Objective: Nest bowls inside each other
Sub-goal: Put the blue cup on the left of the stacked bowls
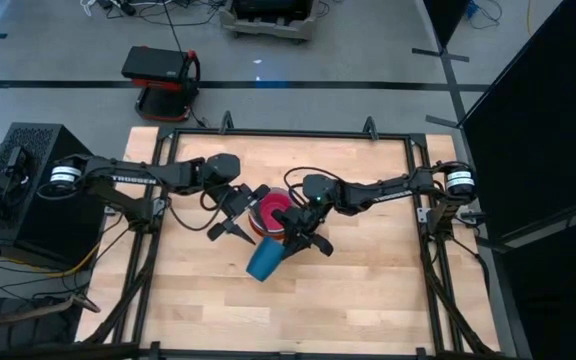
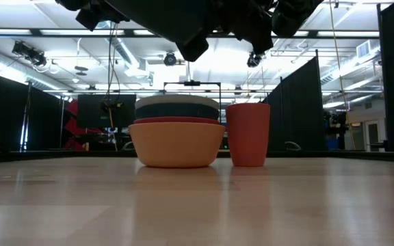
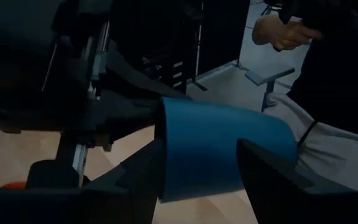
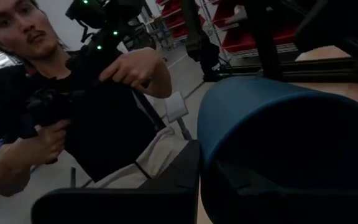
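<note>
Right gripper (image 1: 290,243) jaws are clamping a tilted blue cup (image 1: 265,261); left gripper (image 1: 230,213) jaws are standing wide. Bowls (image 2: 176,132) are sitting nested, orange outermost. "TROSSEN" is showing on the left arm (image 1: 133,177).

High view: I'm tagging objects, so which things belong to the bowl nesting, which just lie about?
Job: stacked bowls, orange bowl lowest; left end effector open beside them.
Lying about: orange cup; blue cup gripped by right end effector.
</note>
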